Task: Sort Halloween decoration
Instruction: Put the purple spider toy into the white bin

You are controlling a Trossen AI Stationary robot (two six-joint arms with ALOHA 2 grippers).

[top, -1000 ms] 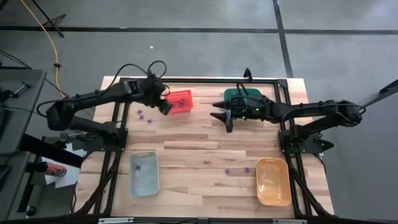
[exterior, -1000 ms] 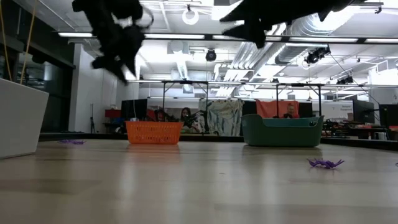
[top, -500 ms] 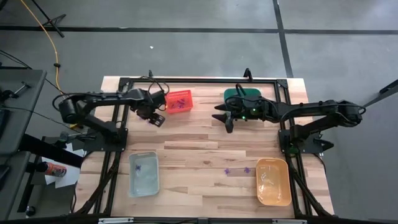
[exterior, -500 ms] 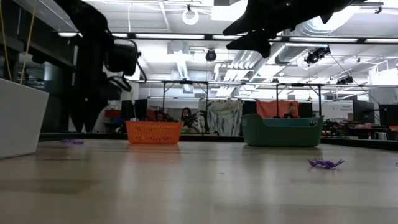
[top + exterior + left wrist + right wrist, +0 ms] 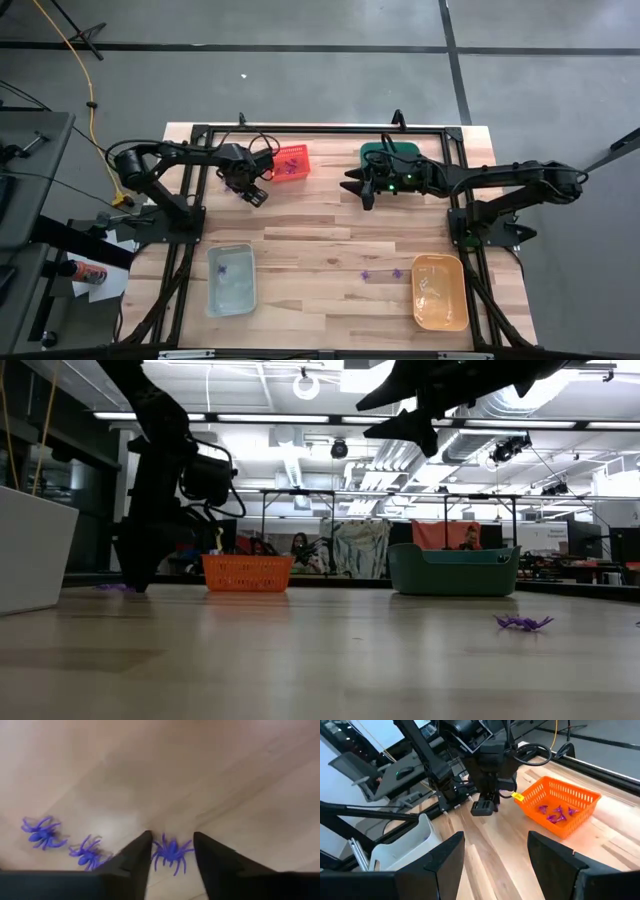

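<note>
Three purple spiders (image 5: 171, 853) in the left wrist view, lying on bare wood: one between the two dark fingers (image 5: 134, 857) of the left gripper (image 5: 172, 851), fingers apart and not clamped on it, tips down at the table; two more just beside it toward the lower left of that frame. Seen from above, left gripper (image 5: 245, 190) low over the wooden table (image 5: 330, 240) in the upper left of the frame, just left of the red basket (image 5: 290, 163), with purple pieces already inside. Right gripper (image 5: 365, 188) raised above the table at upper centre, beside the green bin (image 5: 392, 156), fingers spread wide and holding nothing. Two further purple spiders (image 5: 381, 274) loose on the boards at lower centre, left of the orange bin (image 5: 440, 292). Clear bin (image 5: 231, 279) at lower left, something small and purple inside, too small to tell.
</note>
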